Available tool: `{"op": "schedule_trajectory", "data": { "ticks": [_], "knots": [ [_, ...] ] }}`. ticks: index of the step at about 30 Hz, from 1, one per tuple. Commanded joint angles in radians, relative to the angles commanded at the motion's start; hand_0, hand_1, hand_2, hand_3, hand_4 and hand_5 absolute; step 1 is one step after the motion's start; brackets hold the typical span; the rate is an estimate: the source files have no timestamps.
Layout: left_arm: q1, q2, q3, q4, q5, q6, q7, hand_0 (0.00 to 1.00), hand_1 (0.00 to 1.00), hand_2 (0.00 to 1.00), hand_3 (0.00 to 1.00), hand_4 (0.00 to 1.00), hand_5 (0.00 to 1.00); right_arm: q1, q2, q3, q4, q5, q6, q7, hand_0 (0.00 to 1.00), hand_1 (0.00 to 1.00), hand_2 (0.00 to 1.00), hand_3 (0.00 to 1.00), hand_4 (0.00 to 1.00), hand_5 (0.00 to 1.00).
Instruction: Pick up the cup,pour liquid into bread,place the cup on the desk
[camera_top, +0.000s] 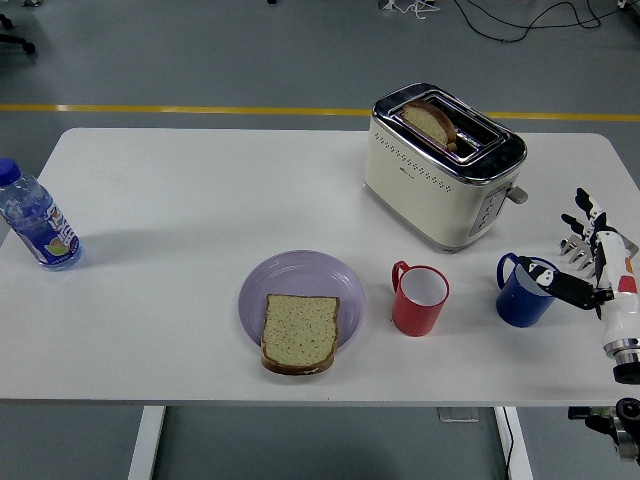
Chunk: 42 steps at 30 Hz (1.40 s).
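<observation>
While upright, blue cup (522, 291) clear of spread robot hand (590, 262), thumb in front of rim
</observation>
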Motion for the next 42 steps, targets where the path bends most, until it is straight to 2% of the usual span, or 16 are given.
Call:
{"op": "schedule_trajectory", "data": {
  "ticks": [4,8,9,14,15,16,20,21,26,27,32,33,38,39,42],
  "knots": [
    [-0.003,0.001,-0.004,0.0,0.002,0.001,0.0,0.669,0.738,0.74,0.634,0.397,0.998,0.002,0.001,0.035,0.068,0.057,0.015,-0.018,0.933,0.891,0.973,0.998,0.97,0.032],
    [-0.006,0.001,-0.008,-0.001,0.004,0.001,0.0,0.669,0.738,0.74,0.634,0.397,0.998,0.003,0.004,0.083,0.161,0.193,0.041,-0.052,0.933,0.891,0.973,0.998,0.97,0.032],
    [-0.006,0.001,-0.009,-0.001,0.004,0.001,0.0,0.669,0.738,0.74,0.633,0.397,0.998,0.002,0.003,0.093,0.179,0.222,0.048,-0.06,0.919,0.878,0.964,0.998,0.976,0.07],
    [-0.007,0.001,-0.009,0.0,0.004,0.001,0.0,0.669,0.738,0.74,0.633,0.397,0.998,-0.004,0.001,0.145,0.243,0.354,0.084,-0.087,0.919,0.878,0.964,0.998,0.976,0.07],
    [-0.007,0.001,-0.009,0.0,0.004,0.001,0.0,0.669,0.739,0.74,0.634,0.396,0.998,-0.006,0.001,0.154,0.251,0.384,0.09,-0.093,0.909,0.86,0.948,0.986,0.996,0.168],
    [-0.007,0.001,-0.01,0.0,0.005,0.001,0.0,0.669,0.739,0.74,0.634,0.396,0.998,-0.008,0.002,0.17,0.259,0.421,0.103,-0.103,0.909,0.86,0.948,0.986,0.996,0.168],
    [-0.007,0.001,-0.008,0.0,0.005,0.001,0.001,0.669,0.739,0.74,0.634,0.396,0.998,-0.016,0.003,0.223,0.273,0.549,0.164,-0.155,0.909,0.86,0.948,0.986,0.996,0.168],
    [-0.008,0.001,-0.008,0.0,0.005,0.001,0.001,0.669,0.738,0.74,0.634,0.397,0.998,-0.019,0.004,0.239,0.273,0.576,0.186,-0.171,0.926,0.867,0.952,0.987,0.998,0.293],
    [-0.008,0.001,-0.008,0.0,0.006,0.001,0.0,0.669,0.738,0.74,0.634,0.397,0.998,-0.03,0.009,0.288,0.274,0.614,0.236,-0.21,0.926,0.867,0.952,0.987,0.998,0.293],
    [-0.008,0.001,-0.008,0.0,0.007,0.001,0.0,0.669,0.738,0.739,0.634,0.397,0.998,-0.031,0.011,0.298,0.277,0.624,0.243,-0.215,0.97,0.884,0.964,0.998,0.998,0.369],
    [-0.009,0.001,-0.007,0.0,0.007,0.002,-0.001,0.669,0.738,0.739,0.634,0.397,0.998,-0.028,0.014,0.325,0.282,0.694,0.26,-0.211,0.97,0.884,0.964,0.998,0.998,0.369],
    [-0.009,0.001,-0.007,0.0,0.007,0.002,-0.001,0.669,0.738,0.74,0.634,0.398,0.998,-0.029,0.015,0.333,0.282,0.71,0.258,-0.207,0.936,0.864,0.927,0.956,0.998,0.385],
    [-0.009,0.001,-0.007,0.0,0.005,0.002,0.0,0.669,0.738,0.74,0.634,0.398,0.998,-0.033,0.018,0.351,0.283,0.739,0.247,-0.197,0.936,0.864,0.927,0.956,0.998,0.385],
    [-0.009,0.001,-0.007,0.0,0.005,0.002,0.0,0.669,0.738,0.74,0.634,0.397,0.998,-0.033,0.018,0.352,0.283,0.742,0.246,-0.197,0.894,0.819,0.874,0.901,0.998,0.393],
    [-0.01,0.001,-0.007,-0.001,0.006,0.0,0.0,0.669,0.738,0.74,0.634,0.397,0.998,-0.033,0.021,0.356,0.279,0.759,0.236,-0.189,0.894,0.819,0.874,0.901,0.998,0.393]
  ]
}}
